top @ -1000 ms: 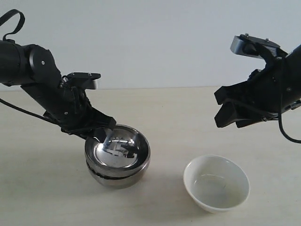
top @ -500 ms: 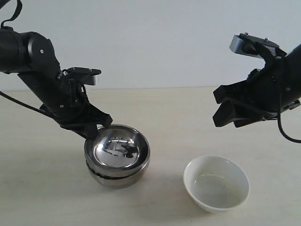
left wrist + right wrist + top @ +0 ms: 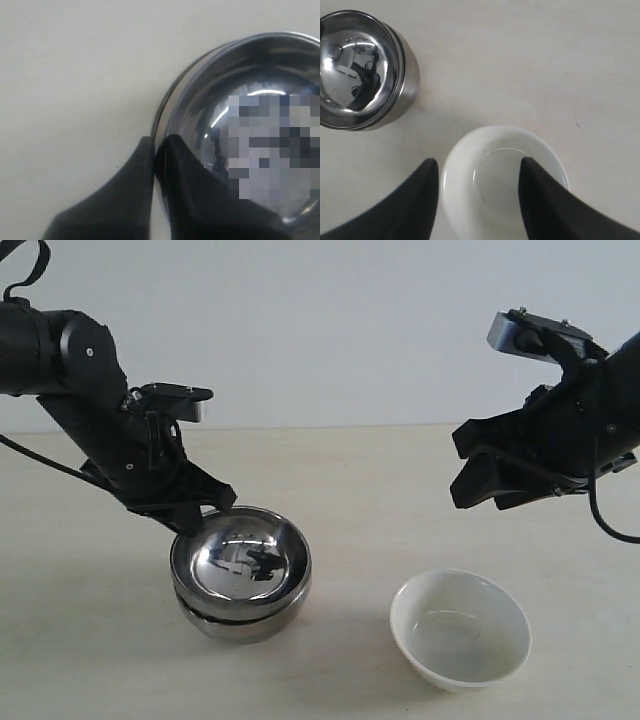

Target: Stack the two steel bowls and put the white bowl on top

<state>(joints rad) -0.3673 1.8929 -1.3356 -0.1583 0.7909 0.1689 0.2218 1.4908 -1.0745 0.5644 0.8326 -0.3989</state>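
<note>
Steel bowls (image 3: pixel 240 575) sit nested at lower left, left gripper (image 3: pixel 193 526) clenched on the upper one's rim; white bowl (image 3: pixel 460 630), lower right, looks glossy, probably slippery and breakable, best pinched at its rim by the spread-jawed right gripper (image 3: pixel 488 483) above.

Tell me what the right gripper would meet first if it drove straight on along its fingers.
Most likely the white bowl: the right wrist view frames it between the fingers of the open right gripper. How far off it lies is unclear.

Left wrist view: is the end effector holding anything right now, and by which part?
Yes: the left end effector pinches the stacked steel bowls at their rim.
</note>
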